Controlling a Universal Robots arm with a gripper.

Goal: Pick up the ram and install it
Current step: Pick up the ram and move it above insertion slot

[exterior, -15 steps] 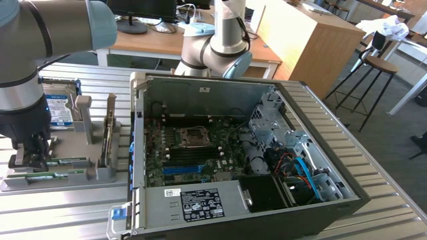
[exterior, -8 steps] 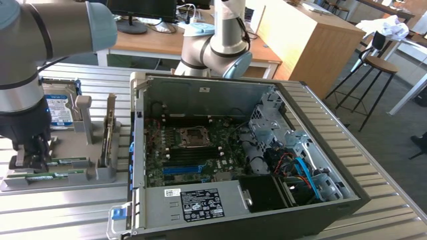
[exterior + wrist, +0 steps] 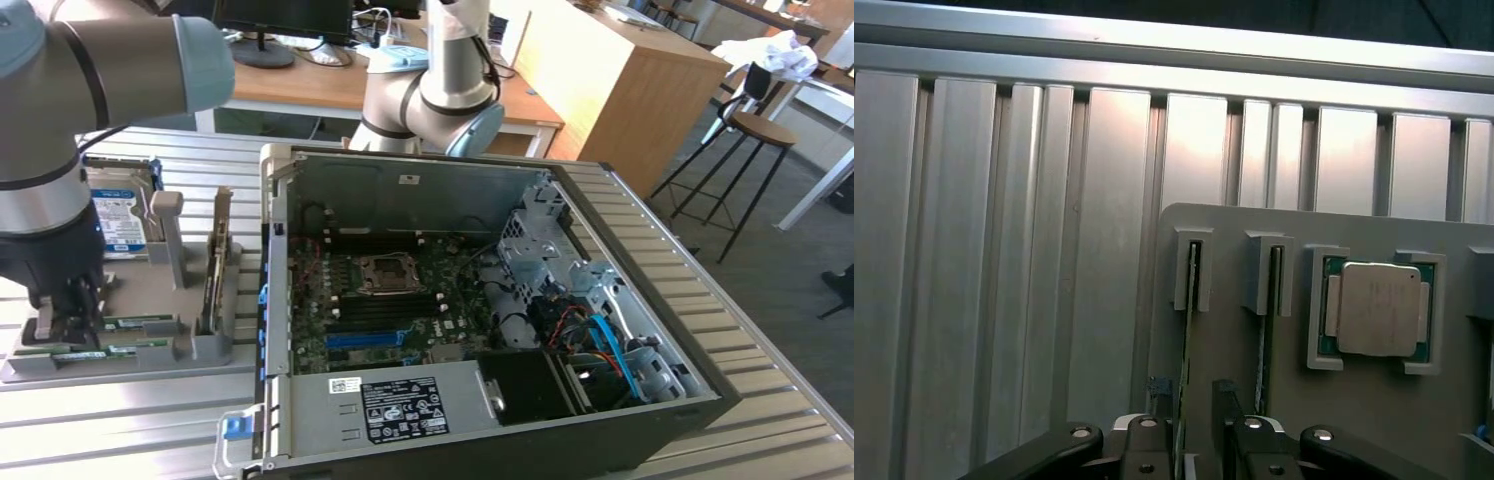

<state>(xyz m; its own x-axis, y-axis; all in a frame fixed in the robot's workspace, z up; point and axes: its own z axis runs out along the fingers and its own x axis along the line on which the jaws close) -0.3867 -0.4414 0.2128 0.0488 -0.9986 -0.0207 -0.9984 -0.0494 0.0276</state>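
Open computer case (image 3: 561, 175) lying on slatted metal table (image 3: 120, 430), side panel off. Inside: green motherboard (image 3: 400, 325), bare CPU socket (image 3: 391, 272) near middle. Power supply (image 3: 400, 405) with black label along near edge. Blue cables (image 3: 603, 340) in bay, exterior view's right. Grey holder (image 3: 200, 350) just beside case, exterior view's left; hard drive (image 3: 124, 225) upright at its far end. Square silver CPU chip (image 3: 1377, 308) flat in holder pocket. Beyond table: wooden desk (image 3: 601, 80), stool (image 3: 755, 128).

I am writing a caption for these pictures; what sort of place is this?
Probably a robotics lab or workshop: an open computer case on a slotted metal table, a robot arm, and wooden desks behind.
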